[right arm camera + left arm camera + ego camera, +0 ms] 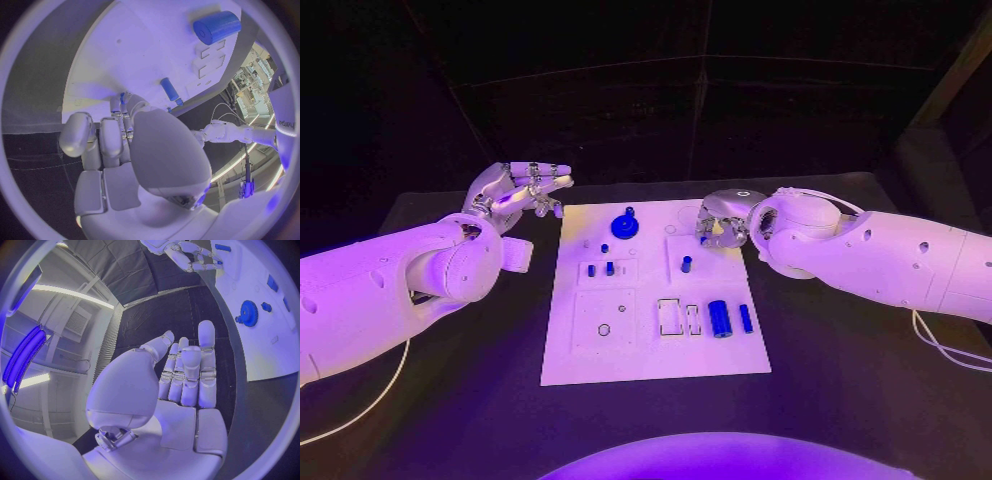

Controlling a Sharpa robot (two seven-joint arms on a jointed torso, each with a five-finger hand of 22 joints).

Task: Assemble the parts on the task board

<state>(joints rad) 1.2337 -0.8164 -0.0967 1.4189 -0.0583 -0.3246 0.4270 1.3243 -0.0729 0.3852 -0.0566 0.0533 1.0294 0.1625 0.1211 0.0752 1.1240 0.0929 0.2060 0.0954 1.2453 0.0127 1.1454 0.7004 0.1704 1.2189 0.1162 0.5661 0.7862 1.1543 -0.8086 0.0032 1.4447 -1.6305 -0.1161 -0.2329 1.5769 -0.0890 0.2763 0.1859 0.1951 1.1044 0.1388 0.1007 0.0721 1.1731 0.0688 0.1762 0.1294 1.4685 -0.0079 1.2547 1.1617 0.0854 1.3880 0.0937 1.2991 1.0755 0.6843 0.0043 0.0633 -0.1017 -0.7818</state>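
Nearest, a stubby blue cylinder (718, 318) lies on the task board (589, 360): light, rigid, likely slick, best pinched across its sides. Farther off, right hand (721, 222) curls, grasp unclear; left hand (519, 190) open, empty

A white rectangular board (653, 350) lies flat on the black surface. Near its far edge sits a blue gear (626, 227). Two small blue pegs (600, 269) stand side by side at mid-board, another peg (685, 264) to their right. A thick blue cylinder (720, 318) and a thin blue pin (746, 318) lie nearer, beside pale rectangular slots (669, 317).
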